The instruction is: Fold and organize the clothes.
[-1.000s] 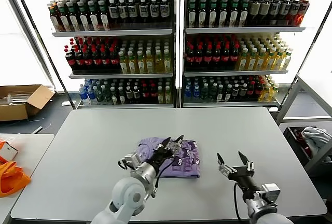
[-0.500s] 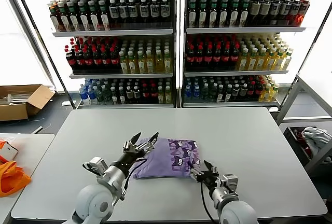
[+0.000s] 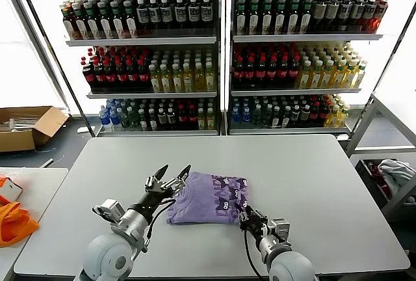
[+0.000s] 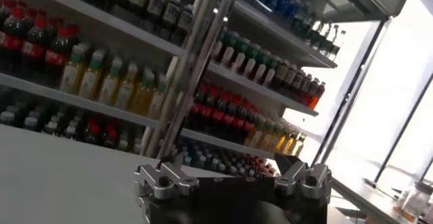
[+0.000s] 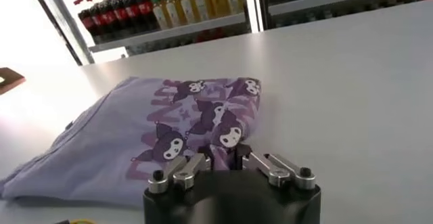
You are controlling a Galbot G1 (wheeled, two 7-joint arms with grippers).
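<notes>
Right gripper [image 3: 250, 218] nearest, down low on the white table [image 3: 312, 164], right at the near right corner of the T-shirt [image 3: 208, 198]. Cannot tell whether open or shut, or whether holding any cloth yet.

Left gripper [image 3: 173, 173] a bit farther off, lifted just by the left edge of the T-shirt. Wide open, tips pointing up and away, holding nothing.

T-shirt flat in the middle of the table, between the two grippers, already folded into a small neat block with the dark cartoon print showing on the right part.

Likely step: taking hold of the near right corner for one more fold or a tidy-up.

Next move, most likely: a firm pinch on that corner, all layers together. Then a slow lift and a carry across, keeping the block square and not dragging it. Left gripper free to press the other side down.

Far behind the table, tall shelves [image 3: 156, 40] full of drink bottles.
</notes>
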